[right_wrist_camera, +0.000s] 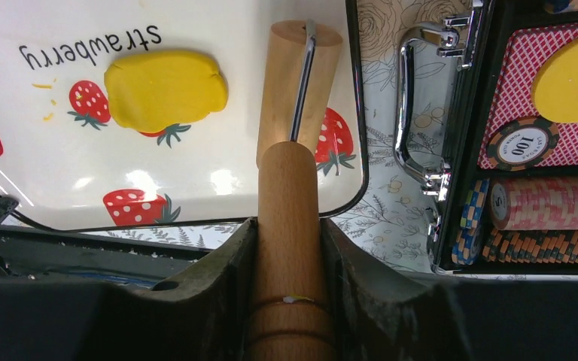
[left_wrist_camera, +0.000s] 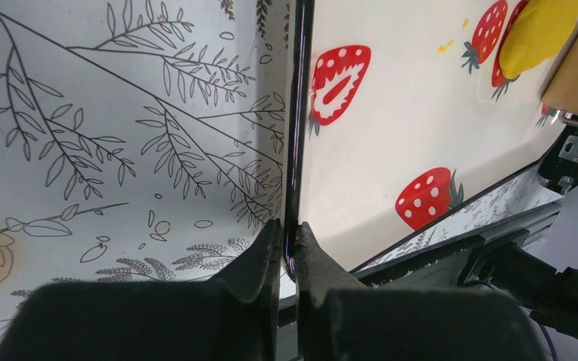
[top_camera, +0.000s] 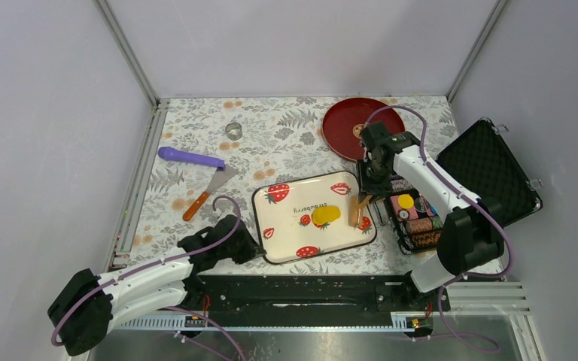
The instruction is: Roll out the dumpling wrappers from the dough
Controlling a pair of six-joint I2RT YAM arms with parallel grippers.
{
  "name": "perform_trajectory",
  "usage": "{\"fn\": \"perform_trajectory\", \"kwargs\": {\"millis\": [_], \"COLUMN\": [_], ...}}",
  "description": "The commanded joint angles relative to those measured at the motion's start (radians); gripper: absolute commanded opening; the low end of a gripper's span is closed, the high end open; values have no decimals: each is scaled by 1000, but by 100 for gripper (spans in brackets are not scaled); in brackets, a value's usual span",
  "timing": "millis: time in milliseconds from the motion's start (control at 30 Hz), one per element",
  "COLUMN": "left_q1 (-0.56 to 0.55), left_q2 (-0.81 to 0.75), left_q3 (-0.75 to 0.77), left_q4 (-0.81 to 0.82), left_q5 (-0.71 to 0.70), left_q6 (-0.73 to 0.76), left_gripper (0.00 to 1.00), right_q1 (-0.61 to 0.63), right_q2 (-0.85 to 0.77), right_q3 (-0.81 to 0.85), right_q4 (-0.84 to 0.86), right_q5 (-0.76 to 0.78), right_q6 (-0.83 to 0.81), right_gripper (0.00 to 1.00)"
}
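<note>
Our left claw (left_wrist_camera: 289, 248) is pinched shut on the rim of the tray (left_wrist_camera: 406, 135). Our right claw (right_wrist_camera: 288, 229) grips the wooden roller (right_wrist_camera: 299, 90) by its handle. The dough (right_wrist_camera: 165, 89), a flattened yellow patch, lies on the tray ahead of the right claw. It is just left of the roller head without touching it, and far across the tray from the left claw.

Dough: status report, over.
Left tool shut on tray rim. Right tool holds rolling pin, beside dough, not touching. Dough one flattish lump. Nothing between.
</note>
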Motion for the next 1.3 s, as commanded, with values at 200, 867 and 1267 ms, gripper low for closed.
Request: {"fn": "perform_trajectory", "kwargs": {"millis": [200,867,1267], "left_q1": [3,3,3], "left_q2": [3,6,15], "left_q3": [-13,-13,-11], "left_q4": [-78,-72,-69], "left_q5": [-59,-56,-54], "left_q6": [-8,-5,-1], "left_gripper": [0,0,0], "right_q1": [0,227,274], "right_q2": [-7,81,182], "right_q3": [-6,281,339], "right_q4": [-81,-67,-41], "right_q5": [67,-73,-94], "right_q6": [-71,-34,-28], "right_gripper": [0,0,0]}}
